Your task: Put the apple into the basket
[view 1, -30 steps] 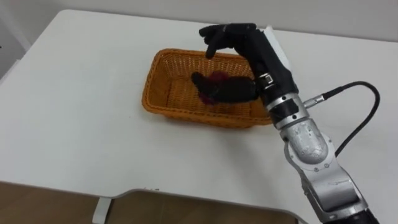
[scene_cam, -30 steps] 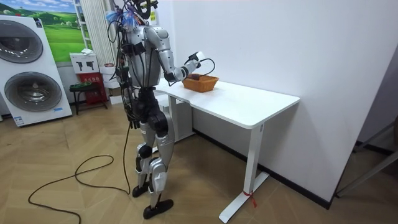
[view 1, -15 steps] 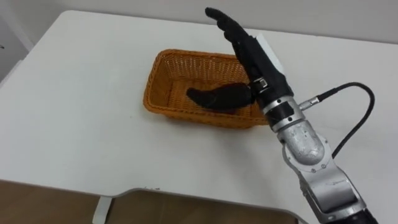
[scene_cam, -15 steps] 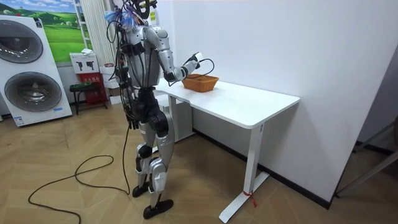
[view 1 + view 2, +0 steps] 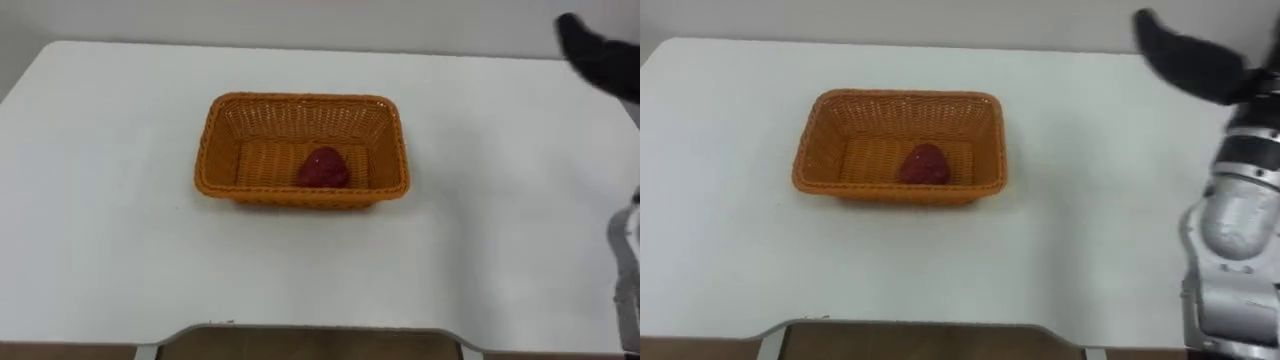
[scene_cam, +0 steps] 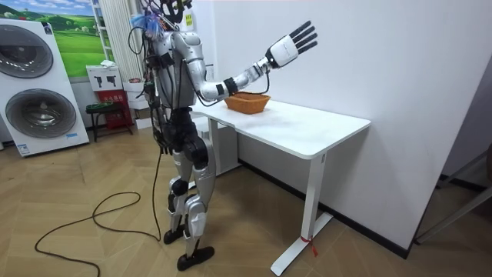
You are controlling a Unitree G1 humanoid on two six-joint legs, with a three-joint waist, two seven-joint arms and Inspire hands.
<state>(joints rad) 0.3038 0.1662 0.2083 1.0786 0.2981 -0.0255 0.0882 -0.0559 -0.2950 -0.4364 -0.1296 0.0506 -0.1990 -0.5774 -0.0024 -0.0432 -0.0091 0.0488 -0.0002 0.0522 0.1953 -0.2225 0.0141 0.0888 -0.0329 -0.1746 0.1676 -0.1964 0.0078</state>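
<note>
Where I stand: at the end of the white table point(image 5: 100, 250), lower frame.
Basket point(image 5: 300, 195): frame centre, on the table.
Apple point(image 5: 322, 168): lying inside the basket, near its front wall.
My right hand point(image 5: 1185, 55): upper right, high above the table, fingers spread straight, holding nothing.

Bright, even light; v. soft shadow at basket point(image 5: 300, 196)

I see the apple point(image 5: 322, 167) lying in the basket point(image 5: 300, 193), close to its front wall, the basket standing on the table point(image 5: 110, 250) nearer the far edge than mine, and the right hand point(image 6: 294, 43) up in the air off to the basket's right, well apart from it.
</note>
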